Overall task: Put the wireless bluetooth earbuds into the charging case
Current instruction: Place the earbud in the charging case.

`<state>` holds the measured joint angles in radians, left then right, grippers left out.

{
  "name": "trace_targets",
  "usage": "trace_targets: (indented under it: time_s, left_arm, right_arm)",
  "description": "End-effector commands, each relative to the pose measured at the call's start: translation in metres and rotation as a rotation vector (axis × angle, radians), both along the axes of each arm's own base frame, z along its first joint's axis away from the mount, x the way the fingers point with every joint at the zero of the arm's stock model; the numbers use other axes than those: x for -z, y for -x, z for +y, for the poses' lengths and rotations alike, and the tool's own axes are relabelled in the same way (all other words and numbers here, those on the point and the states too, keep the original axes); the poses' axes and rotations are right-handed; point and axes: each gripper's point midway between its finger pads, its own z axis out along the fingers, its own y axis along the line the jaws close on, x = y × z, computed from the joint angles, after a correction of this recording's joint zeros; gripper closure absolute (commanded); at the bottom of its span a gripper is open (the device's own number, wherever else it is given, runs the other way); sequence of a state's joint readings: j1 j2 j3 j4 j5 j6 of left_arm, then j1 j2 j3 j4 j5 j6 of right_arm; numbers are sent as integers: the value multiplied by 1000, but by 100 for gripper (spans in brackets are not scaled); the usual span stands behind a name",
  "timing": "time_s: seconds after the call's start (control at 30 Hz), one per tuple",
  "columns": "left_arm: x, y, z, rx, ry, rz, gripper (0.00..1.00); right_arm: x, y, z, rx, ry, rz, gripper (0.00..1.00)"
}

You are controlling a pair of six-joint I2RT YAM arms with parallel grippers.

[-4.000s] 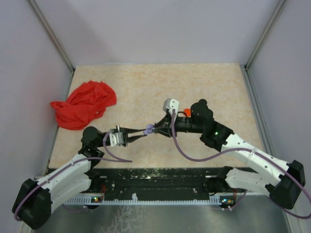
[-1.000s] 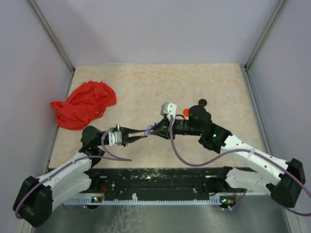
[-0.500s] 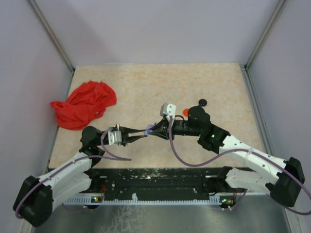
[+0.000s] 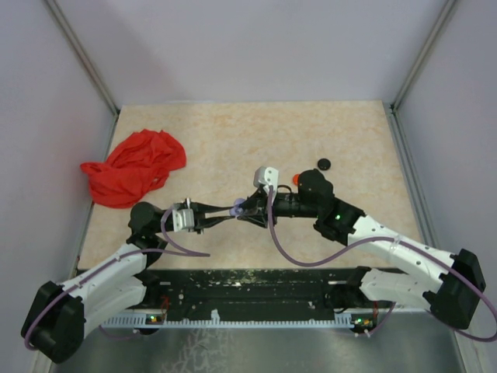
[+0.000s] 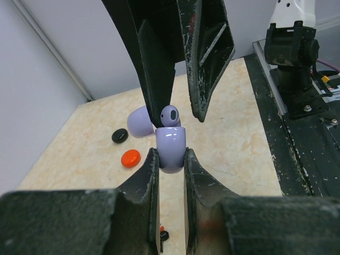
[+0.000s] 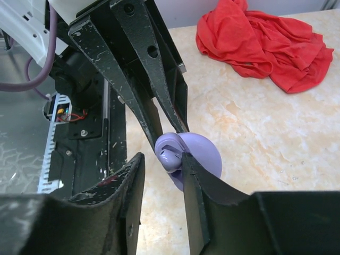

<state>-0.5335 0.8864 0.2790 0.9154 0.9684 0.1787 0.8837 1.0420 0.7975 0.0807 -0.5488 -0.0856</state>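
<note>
1. Right gripper (image 5: 178, 114): open around a lavender earbud (image 5: 170, 115), reaching down from the top of the left wrist frame, bud between the parted tips.
2. Left gripper (image 5: 170, 155): clamped on the charging case (image 5: 170, 149), body pinned between both fingers at lower centre of frame. Lid (image 5: 140, 121) hinged open to the left.
3. Key relation: bud directly over the case mouth, at the rim. Touching or just clear, cannot tell. Case long axis upright in frame, mouth facing the bud. Insert direction: straight down-frame along that axis.
4. Right wrist view, same pair: bud between own fingertips at centre frame, case just behind it to the right, left fingers coming in from upper left.
5. Top view: both claws tip to tip at centre of frame, near the lower edge of the table (image 4: 311, 132). No reach needed from either arm. Right open, left holding the case.
6. Judgement: short push along the case axis next, with the bud turned to match its socket. Risk: bud tipping off the rim, or case twisting in the pinch.
7. Only one bud visible. Second one possibly already seated, cannot tell.
8. Further out: orange disc (image 5: 130, 158) and black disc (image 5: 119, 136) on the table at left of the left wrist frame, apart from the case. Tiny red and black bits (image 5: 163, 232) at the bottom edge. Red cloth (image 4: 132, 167) upper left in the top view.
</note>
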Motion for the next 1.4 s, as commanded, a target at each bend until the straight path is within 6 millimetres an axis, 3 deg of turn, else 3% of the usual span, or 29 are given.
trace_targets:
  time_s: [0.0,0.33,0.57,0.8,0.97,1.07,1.2,1.37]
  left_arm:
    - [-12,7,-1,35,19,-45,100]
    - [-12,6,-1,28,20,-47,100]
    - [-12,6,-1,30,21,-46,100]
    - [-16,-4,3,-43,42,-64,100]
    - [-17,-44,17,-283,31,-62,100]
    - [-21,-59,27,-391,35,-72,100]
    - [-26,-71,38,-484,39,-79,100]
    - [-30,-71,42,-507,34,-103,100]
  right_arm:
    - [-20,0,1,2,-51,-55,63]
    - [-36,-13,-17,132,-81,-108,56]
    - [-31,-10,-12,102,-71,-91,70]
    - [-29,-18,-19,166,-54,-84,70]
    - [-14,-44,-27,332,19,-14,66]
    - [10,-62,-30,409,102,72,65]
    - [33,-89,-35,478,158,177,65]
    - [66,-118,-36,529,247,234,65]
